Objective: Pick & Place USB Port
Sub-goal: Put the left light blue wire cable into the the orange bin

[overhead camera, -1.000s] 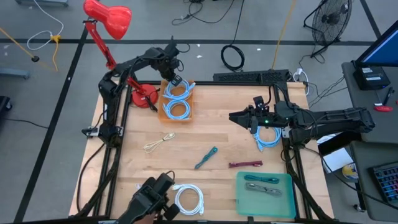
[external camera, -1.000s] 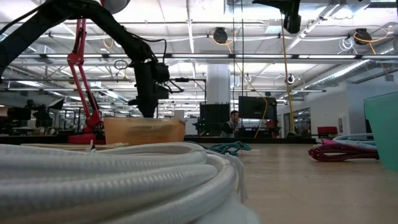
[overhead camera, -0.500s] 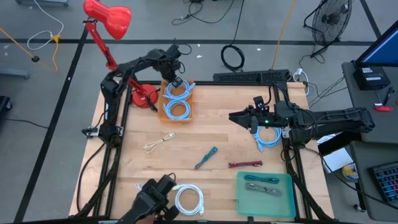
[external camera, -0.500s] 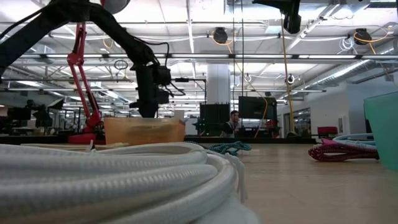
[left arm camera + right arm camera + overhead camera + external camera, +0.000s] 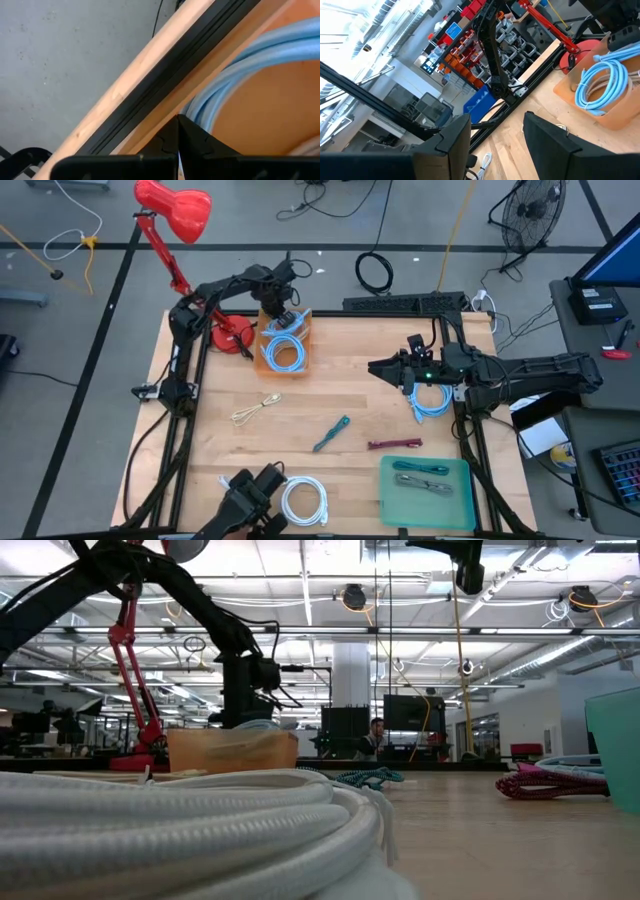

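An orange bin (image 5: 266,362) stands at the table's far left and holds coiled light-blue cables (image 5: 288,352). My left gripper (image 5: 277,313) is shut and reaches down into the bin's far end. In the left wrist view its tips (image 5: 178,122) stand right by a blue cable (image 5: 250,65) at the bin's wall. In the low view a blue loop (image 5: 255,724) shows above the bin's rim (image 5: 230,735). My right gripper (image 5: 385,368) is open and empty above the table's right middle; it also shows in the right wrist view (image 5: 495,145). My left gripper's shut fingertips come from above into the bin's far end, beside the blue cable (image 5: 210,107). Whether they touch the cable or the bin's wall, I cannot tell.
A light-blue coil (image 5: 430,402) lies under my right arm. A beige cable (image 5: 257,408), a teal cable (image 5: 330,433) and a maroon cable (image 5: 395,444) lie mid-table. A white coil (image 5: 303,502) lies at the near edge. A teal tray (image 5: 388,505) stands near right, a red lamp (image 5: 175,210) far left.
My left gripper has gone down into the bin's far end and a little toward the table's near edge, turning as it went. In the low view a loop of blue cable now rises above the bin's rim.
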Robot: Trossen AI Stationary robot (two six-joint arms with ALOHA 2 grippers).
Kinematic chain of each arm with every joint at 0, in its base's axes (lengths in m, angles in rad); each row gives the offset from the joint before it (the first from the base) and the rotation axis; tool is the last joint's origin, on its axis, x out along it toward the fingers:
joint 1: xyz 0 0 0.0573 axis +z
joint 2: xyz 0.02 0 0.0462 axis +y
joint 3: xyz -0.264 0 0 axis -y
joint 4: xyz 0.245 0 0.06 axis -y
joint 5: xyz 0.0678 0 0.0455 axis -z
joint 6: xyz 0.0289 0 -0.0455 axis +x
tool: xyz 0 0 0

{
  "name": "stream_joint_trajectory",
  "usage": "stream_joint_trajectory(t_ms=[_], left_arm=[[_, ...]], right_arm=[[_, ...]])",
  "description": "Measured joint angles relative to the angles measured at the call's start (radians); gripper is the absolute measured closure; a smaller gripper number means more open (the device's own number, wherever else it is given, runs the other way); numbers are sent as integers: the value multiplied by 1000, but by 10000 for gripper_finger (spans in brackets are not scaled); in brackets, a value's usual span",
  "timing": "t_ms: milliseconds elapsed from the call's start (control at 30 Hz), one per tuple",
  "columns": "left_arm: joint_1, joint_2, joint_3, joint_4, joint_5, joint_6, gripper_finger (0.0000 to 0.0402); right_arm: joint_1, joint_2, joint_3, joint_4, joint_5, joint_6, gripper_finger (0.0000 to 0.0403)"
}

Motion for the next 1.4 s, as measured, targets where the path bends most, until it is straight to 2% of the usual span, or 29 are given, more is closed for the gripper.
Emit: stream_joint_trajectory(t_ms=[233, 500, 567, 667, 833, 1067, 1300, 1400], left_arm=[[6, -58, 0, -1, -43, -11, 401], [16, -147, 0, 11, -48, -33, 401], [16, -171, 0, 11, 17, -56, 401], [13, -196, 0, 0, 218, -90, 401], [-59, -193, 0, -57, 315, -62, 401], [-149, -173, 0, -70, 359, -49, 401], [-139, -147, 0, -79, 360, -71, 401], [-132, -131, 0, -94, 326, -61, 401]], right_arm=[[0, 0, 0, 0, 0, -1, 232], [0, 0, 0, 0, -2, -3, 232], [0, 0, 0, 0, -3, -3, 232], [0, 0, 0, 0, -4, -3, 232], [0, 0, 0, 0, -14, -1, 232], [0, -1, 0, 0, -30, 0, 232], [0, -6, 0, -2, -38, 1, 232], [0, -7, 0, -1, -54, 4, 232]])
